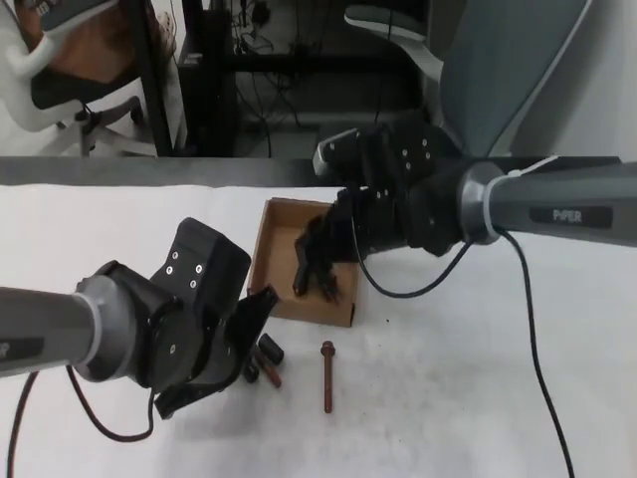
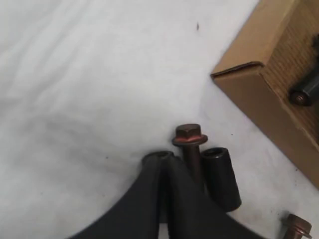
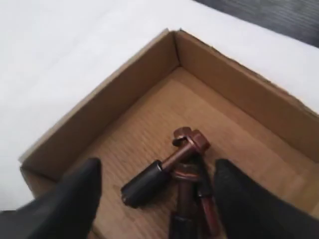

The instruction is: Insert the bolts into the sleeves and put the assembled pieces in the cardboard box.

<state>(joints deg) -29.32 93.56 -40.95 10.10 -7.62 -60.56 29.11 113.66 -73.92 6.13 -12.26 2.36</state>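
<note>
plainly, white-lettered right arm (image 1: 557, 209) overhangs the cardboard box (image 1: 277, 251).

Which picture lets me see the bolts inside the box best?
The right wrist view: the assembled pieces lie in plain sight on the cardboard box floor. In the high view the right gripper covers them. The left wrist view catches one piece's end.
</note>
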